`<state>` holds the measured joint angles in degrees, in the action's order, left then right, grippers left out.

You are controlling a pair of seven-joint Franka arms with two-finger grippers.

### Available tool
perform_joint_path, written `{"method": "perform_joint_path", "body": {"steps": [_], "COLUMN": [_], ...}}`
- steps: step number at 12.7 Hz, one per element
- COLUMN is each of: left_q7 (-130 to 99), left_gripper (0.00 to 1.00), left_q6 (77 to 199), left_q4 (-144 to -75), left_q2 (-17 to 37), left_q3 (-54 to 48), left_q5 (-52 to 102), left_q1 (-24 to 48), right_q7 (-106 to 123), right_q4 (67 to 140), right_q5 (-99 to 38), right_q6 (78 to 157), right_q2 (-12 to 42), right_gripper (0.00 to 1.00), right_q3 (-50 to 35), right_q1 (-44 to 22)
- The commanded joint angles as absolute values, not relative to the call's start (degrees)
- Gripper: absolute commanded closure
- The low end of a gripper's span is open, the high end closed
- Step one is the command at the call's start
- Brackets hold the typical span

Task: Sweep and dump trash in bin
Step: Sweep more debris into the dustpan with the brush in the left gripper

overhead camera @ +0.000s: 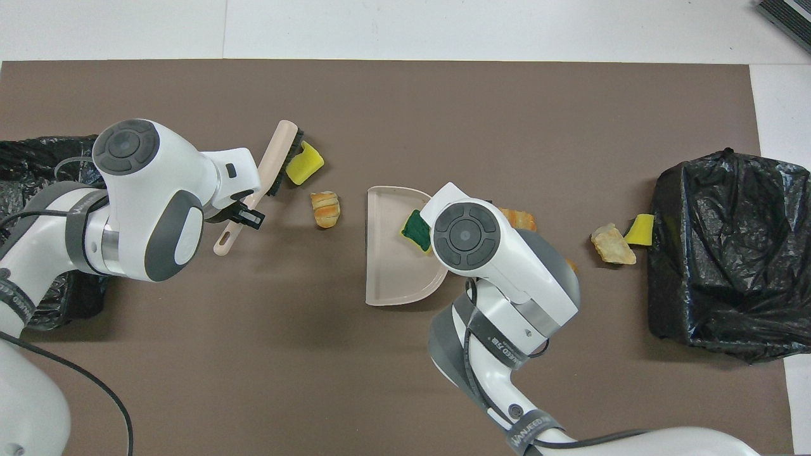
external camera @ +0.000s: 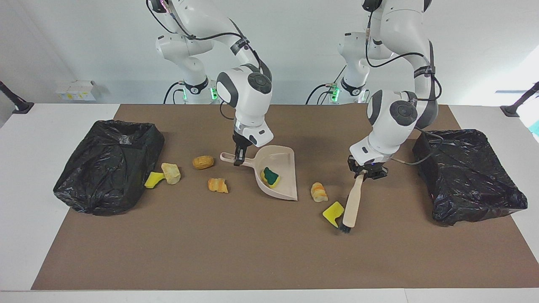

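At mid-table, the right gripper [external camera: 239, 159] clamps the dustpan [external camera: 281, 185] handle, its mouth facing the left gripper [external camera: 365, 173], clamped on the brush [external camera: 352, 205] touching a yellow sponge scrap [external camera: 332, 213], so trash [external camera: 318, 192] sweeps in beside the green-backed sponge [external camera: 270, 176].

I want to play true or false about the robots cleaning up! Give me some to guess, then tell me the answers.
1. The left gripper holds the brush by its handle. True.
2. The dustpan is empty. False: a green-backed sponge piece lies in it.
3. The brush's bristles are right beside a yellow sponge piece. True.
4. There is only one black bin. False: one black bin sits at the right arm's end and another bin at the left arm's end.
5. The right gripper holds the dustpan's handle. True.
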<state>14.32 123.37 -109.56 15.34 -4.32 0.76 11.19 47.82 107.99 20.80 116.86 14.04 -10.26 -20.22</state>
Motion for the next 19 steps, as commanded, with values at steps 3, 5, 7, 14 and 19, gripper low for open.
{"method": "perform_joint_path", "body": {"steps": [3,5,7,14,19], "left_q7": [10.04,7.22,2.05,-10.8,-11.78], "left_gripper": [1.0,1.0,1.0,1.0,1.0], "left_q6": [124.98,123.93,119.73,115.67,115.22], "left_q4": [-118.81,-120.05,-120.58,-123.14,-122.43], "left_q2": [10.3,9.23,8.27,5.19,2.9], "left_q3": [-4.13,-4.31,-4.39,-4.48,-4.75], "left_q5": [-0.09,0.09,0.87,12.99,16.26], "left_q1": [15.11,17.3,19.59,26.01,28.21], "right_q7": [46.67,46.67,46.58,48.69,46.68], "right_q4": [108.63,108.89,108.9,105.92,106.52], "right_q5": [21.8,21.27,20.49,22.58,23.12], "right_q6": [118.64,120.75,123.21,114.55,113.9], "right_q2": [15.02,15.38,16.43,16.79,16.26], "right_gripper": [1.0,1.0,1.0,1.0,1.0], "right_q3": [-10.63,-10.63,-10.72,-10.63,-10.72], "right_q1": [-20.21,-20.13,-20.13,-20.48,-20.48]}}
